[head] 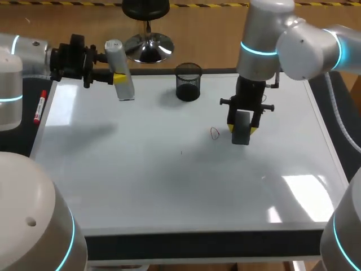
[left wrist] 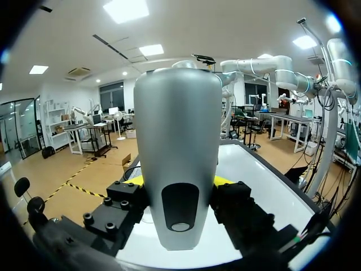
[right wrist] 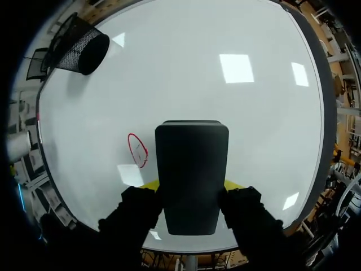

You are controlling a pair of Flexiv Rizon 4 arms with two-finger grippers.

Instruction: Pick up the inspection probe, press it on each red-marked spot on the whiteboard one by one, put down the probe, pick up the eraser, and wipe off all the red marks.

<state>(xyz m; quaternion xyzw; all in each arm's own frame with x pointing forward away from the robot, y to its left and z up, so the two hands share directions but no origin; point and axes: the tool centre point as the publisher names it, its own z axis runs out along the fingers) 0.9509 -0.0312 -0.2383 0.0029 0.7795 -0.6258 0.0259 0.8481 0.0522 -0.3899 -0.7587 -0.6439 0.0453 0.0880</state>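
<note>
Probe (head: 115,66) clamped in left gripper (head: 119,78); eraser (head: 242,130) clamped in right gripper (head: 242,126), over whiteboard (head: 169,186).
Head view: probe held upright near the whiteboard's far left corner, well apart from the red mark (head: 215,133); eraser just beside that mark, contact with the whiteboard unclear. Left wrist view: smooth silver-grey shell pinched on both sides by left fingers (left wrist: 131,195), widening ahead of them, dark oval window at the narrow end; probably rigid and slick, best gripped low. Right wrist view: dark flat block between right fingers (right wrist: 141,206), reaching ahead of them, red mark (right wrist: 137,150) just beside; probably light and stiff, best held by its long sides.
</note>
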